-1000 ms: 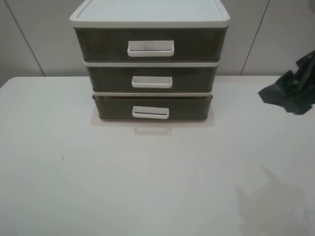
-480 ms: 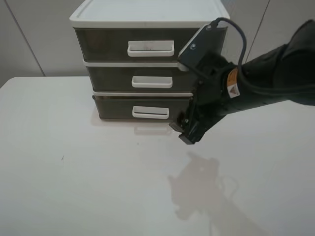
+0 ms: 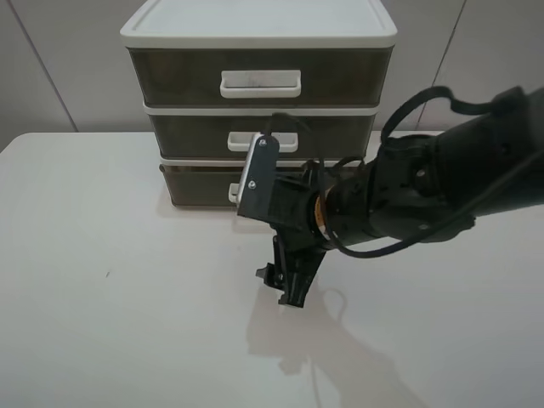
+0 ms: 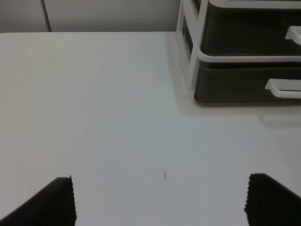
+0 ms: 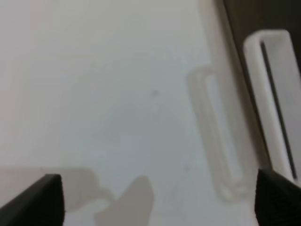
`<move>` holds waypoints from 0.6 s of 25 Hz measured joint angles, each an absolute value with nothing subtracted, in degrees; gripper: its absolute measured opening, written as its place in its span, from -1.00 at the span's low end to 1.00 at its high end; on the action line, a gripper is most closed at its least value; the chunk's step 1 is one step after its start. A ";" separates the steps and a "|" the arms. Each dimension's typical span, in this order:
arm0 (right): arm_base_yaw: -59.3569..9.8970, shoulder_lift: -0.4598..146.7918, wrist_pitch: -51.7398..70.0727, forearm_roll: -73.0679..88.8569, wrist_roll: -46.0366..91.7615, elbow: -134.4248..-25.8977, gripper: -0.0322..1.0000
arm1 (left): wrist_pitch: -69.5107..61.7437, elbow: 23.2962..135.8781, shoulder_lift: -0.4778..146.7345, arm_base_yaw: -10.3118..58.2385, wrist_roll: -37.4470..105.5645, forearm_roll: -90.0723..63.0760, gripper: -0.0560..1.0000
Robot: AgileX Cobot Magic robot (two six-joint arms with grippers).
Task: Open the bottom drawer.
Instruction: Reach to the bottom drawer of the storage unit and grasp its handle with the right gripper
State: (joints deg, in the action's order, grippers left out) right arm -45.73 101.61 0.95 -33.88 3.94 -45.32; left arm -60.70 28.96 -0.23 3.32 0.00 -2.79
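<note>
A three-drawer unit with dark drawer fronts and white handles stands at the back of the white table. The bottom drawer looks shut. My right arm hides most of its handle in the high view. My right gripper hangs just above the table in front of that drawer, fingers pointing down. In the right wrist view the handle lies beyond the open fingers, untouched. My left gripper is open and empty over bare table, with the bottom drawer's handle far ahead of it.
The white table spreads in front of and on both sides of the unit. A small dark speck marks it at the left. A wall stands behind the unit. My right arm's cable loops in front of the upper drawers.
My right arm has swung in from the right edge, crossed in front of the drawers and dropped low to the table before the bottom drawer. The drawers have not moved.
</note>
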 joint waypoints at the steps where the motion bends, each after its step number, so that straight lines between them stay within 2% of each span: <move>1: -45.80 103.30 0.68 -34.27 3.94 -46.32 0.61 | -60.70 28.96 -0.23 3.32 0.00 -2.79 0.52; 10: -45.74 109.32 2.34 -41.44 4.54 -51.75 0.61 | -60.70 28.96 -0.23 3.32 0.00 -2.79 0.52; 15: -44.88 109.37 2.48 -42.41 13.41 -51.75 0.61 | -60.70 28.96 -0.23 3.32 0.00 -2.79 0.52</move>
